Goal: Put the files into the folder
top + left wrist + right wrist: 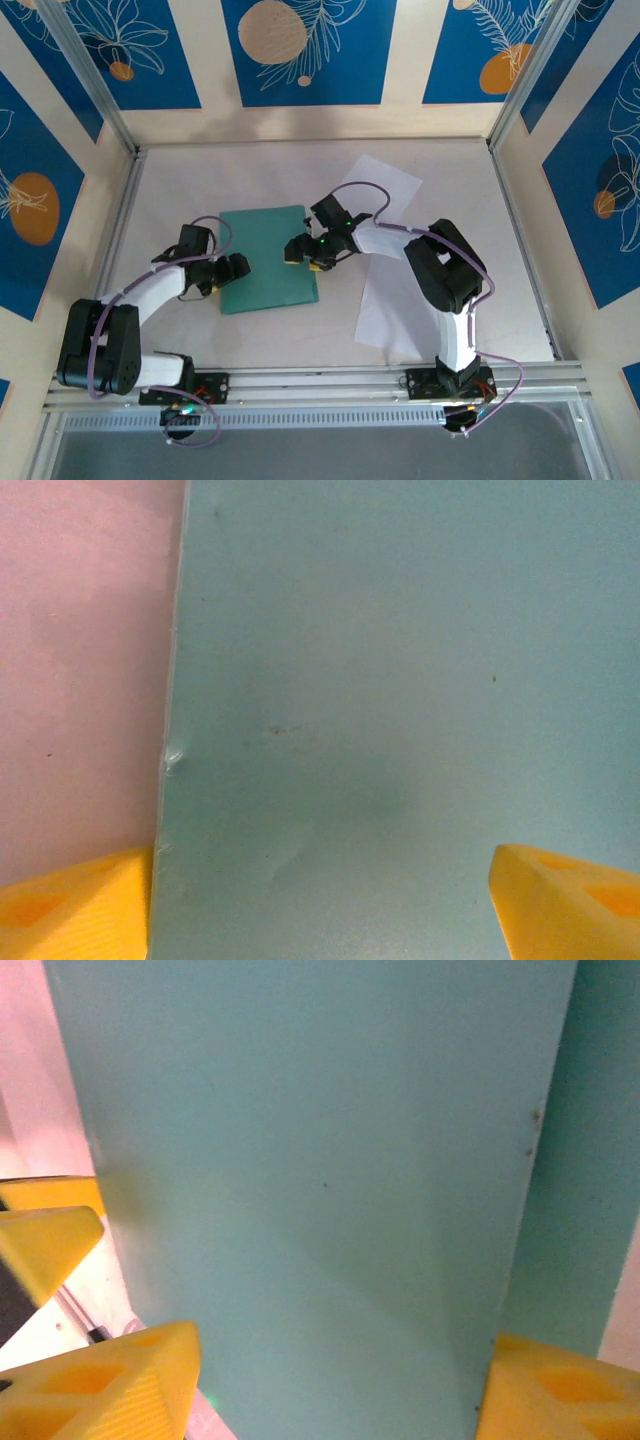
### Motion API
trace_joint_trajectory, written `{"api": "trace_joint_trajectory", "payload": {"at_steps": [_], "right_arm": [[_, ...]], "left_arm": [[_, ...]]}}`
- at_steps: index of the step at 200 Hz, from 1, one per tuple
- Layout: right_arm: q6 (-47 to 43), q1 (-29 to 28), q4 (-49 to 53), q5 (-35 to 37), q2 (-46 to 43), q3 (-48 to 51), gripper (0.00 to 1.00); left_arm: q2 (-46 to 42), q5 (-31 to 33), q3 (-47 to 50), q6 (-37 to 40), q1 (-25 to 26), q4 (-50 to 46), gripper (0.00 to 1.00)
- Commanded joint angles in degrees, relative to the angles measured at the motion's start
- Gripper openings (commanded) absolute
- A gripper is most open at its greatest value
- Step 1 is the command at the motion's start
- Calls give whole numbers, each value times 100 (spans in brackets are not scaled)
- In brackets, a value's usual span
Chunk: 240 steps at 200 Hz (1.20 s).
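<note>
Nothing is filed yet. The teal folder (268,258) lies shut at the centre of the desk (180,190), with the white files (388,305) loose at its 3 o'clock. The left tool (232,271) has its jaws apart at the folder's 9 o'clock edge, and the right tool (301,250) has its jaws apart at the 3 o'clock edge. Opening and loading remain.

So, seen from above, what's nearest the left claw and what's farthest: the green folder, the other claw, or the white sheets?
1. The folder, directly at the tips of the left gripper.
2. The right gripper, over the folder's right edge.
3. The white sheets, farther off to the right.
</note>
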<state>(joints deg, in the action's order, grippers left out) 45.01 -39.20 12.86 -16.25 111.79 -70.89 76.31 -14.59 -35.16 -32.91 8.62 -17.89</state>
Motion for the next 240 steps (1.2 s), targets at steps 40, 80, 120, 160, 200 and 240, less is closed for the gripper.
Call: {"api": "trace_joint_trajectory", "payload": {"at_steps": [40, 80, 120, 160, 200, 240], "right_arm": [[198, -26, -504, -575, -509, 183, 63], [183, -26, -541, -572, -703, 235, 35], [61, -26, -302, -483, -904, 124, 3], [-97, -61, 188, -150, -1179, -86, 0], [-61, -70, 727, 177, -1454, -323, 0], [72, -113, 1198, 430, -1598, -640, 0]], "left_arm": [[-162, -334, 64, -102, -10, 64, 84], [-308, -451, 73, -105, -10, 31, 84], [-489, -753, 95, -43, 3, 45, 84], [-964, -616, 55, 146, 9, -256, 89], [-1847, 201, -215, 550, 144, -936, 95], [-2742, 649, -377, 813, 686, -1032, 96]]}}
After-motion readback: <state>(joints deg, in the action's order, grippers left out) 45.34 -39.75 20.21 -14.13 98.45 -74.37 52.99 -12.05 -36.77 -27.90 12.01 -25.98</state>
